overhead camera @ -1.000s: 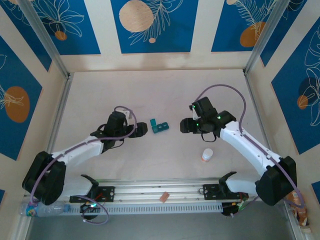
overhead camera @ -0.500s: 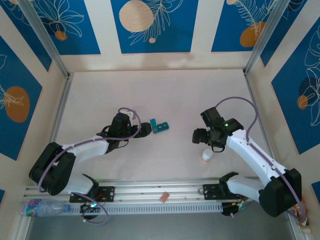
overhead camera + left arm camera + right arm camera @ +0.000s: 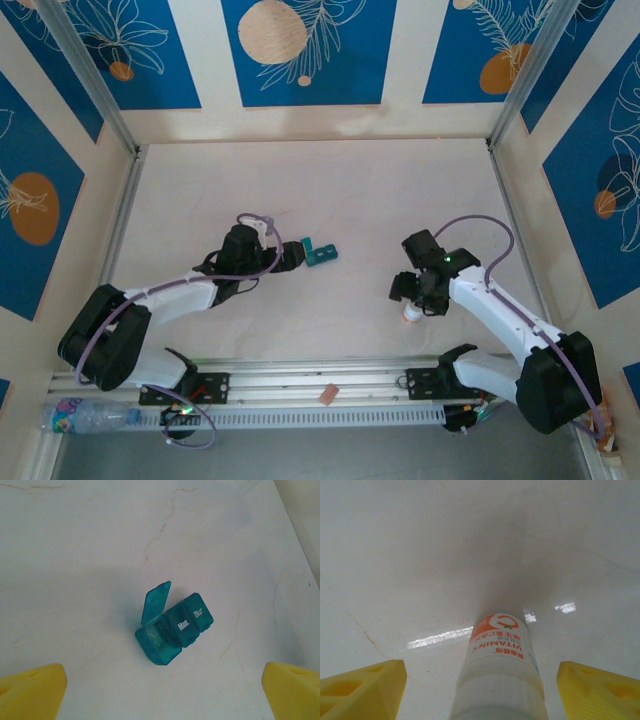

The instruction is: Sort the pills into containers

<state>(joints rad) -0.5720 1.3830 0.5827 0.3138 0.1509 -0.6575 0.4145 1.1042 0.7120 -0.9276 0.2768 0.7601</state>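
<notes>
Stretching over the pale table [image 3: 330, 180] with the left gripper [image 3: 291, 258] gaping wide and empty and the right gripper [image 3: 408, 298] parted as well. Pointing, on the left, at the teal pill box [image 3: 172, 627] lying mid-table just ahead, one end lid flipped up, two lids shut. Straddling, on the right, the white vitamin bottle [image 3: 499, 680] near the front rail, touching neither side.
</notes>
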